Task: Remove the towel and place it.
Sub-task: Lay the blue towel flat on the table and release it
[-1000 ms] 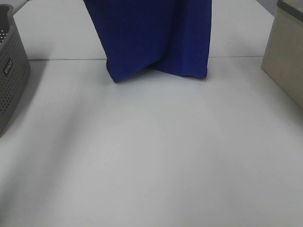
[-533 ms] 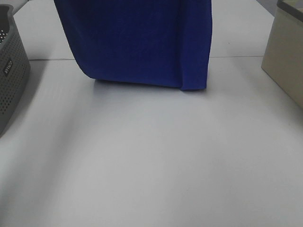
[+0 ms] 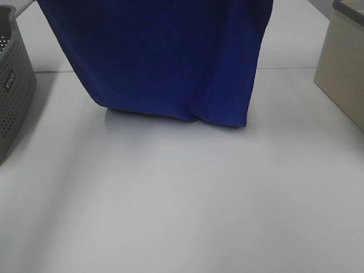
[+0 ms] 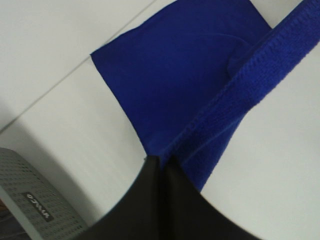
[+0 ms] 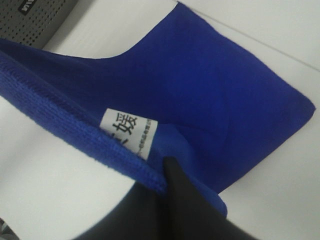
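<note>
The royal-blue towel [image 3: 165, 57] hangs spread wide over the white table, its lower edge touching or just above the surface. Both grippers are out of the exterior view above the frame. In the left wrist view my left gripper [image 4: 161, 165] is shut on the hemmed top edge of the towel [image 4: 190, 70]. In the right wrist view my right gripper [image 5: 167, 172] is shut on the other top corner of the towel [image 5: 215, 100], right beside its white tag [image 5: 127, 131].
A grey perforated basket [image 3: 14, 85] stands at the table's left edge and shows again in the wrist views [image 4: 35, 200] [image 5: 35, 20]. A beige box [image 3: 344, 62] stands at the right. White table [image 3: 182, 199] lies in front of the towel.
The towel has been drawn out wider to the left and has come lower and nearer the front; its bottom edge is now flatter.
</note>
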You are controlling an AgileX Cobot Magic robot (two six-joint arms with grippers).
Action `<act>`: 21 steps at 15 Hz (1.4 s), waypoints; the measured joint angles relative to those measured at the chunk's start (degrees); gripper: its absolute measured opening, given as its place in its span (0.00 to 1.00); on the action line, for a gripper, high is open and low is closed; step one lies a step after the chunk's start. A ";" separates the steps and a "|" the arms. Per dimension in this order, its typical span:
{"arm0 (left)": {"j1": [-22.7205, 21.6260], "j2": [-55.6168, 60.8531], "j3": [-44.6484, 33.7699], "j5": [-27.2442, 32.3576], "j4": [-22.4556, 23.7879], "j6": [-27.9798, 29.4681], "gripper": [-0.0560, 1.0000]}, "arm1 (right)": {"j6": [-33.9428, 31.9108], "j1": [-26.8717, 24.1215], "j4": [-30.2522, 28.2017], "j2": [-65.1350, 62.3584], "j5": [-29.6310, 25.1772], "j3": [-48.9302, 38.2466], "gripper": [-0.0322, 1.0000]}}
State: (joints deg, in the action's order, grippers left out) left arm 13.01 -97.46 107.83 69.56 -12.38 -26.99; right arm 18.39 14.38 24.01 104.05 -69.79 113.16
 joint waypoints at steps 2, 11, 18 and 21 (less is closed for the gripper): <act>0.00 3.61 -5.79 -0.06 -2.98 0.00 0.05 | 0.74 0.00 0.17 -4.07 0.06 -6.53 0.05; 8.94 16.84 -23.03 -0.46 -5.04 2.98 0.05 | 2.12 0.06 -3.27 -22.29 0.17 -32.66 0.05; 13.75 17.30 -30.37 -0.57 -4.24 7.16 0.05 | 2.12 0.00 -3.27 -28.42 0.23 -42.80 0.05; 13.75 17.99 -37.30 -0.69 -6.82 7.56 0.05 | 2.12 0.00 -0.69 -28.65 0.34 -48.47 0.05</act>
State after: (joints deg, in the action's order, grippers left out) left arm 26.76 -79.47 70.53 68.87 -19.19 -19.42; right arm 20.51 14.38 23.32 75.40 -69.44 64.69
